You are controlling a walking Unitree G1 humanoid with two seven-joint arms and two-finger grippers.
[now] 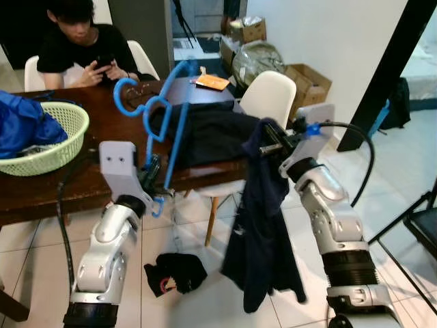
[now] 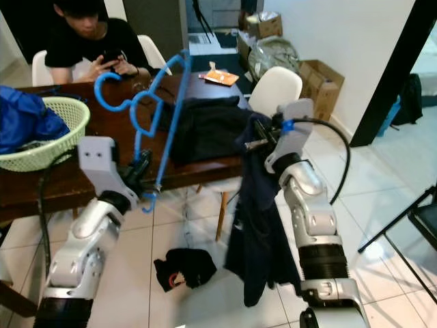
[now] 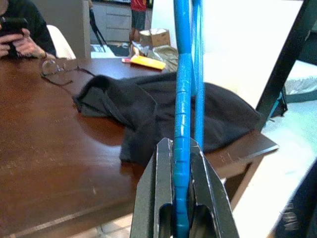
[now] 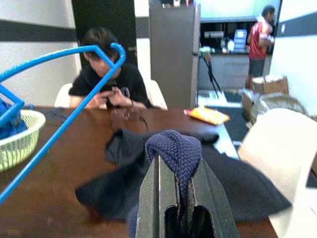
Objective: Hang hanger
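Green basket (image 1: pixel 65 130) sits on the wooden table (image 1: pixel 41 184). Left gripper (image 1: pixel 156 179) is at the table's front edge, fingers clamped on the blue hanger (image 1: pixel 179 116), which stands upright above the table. Black cloth (image 1: pixel 212 133) lies on the table behind it. Right gripper (image 1: pixel 268 143) is pinched shut on a dark blue garment (image 1: pixel 263 232) hanging off the table's corner. Seated person (image 1: pixel 78 48) at the table's far side.

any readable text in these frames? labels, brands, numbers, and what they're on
None readable.
Orange packet on the table: print, if any, too blurred.
Cardboard boxes: no legible markings.
Black garment on the floor: a reddish mark, too small to read.
Blue hanger and navy garment: no lettering seen.
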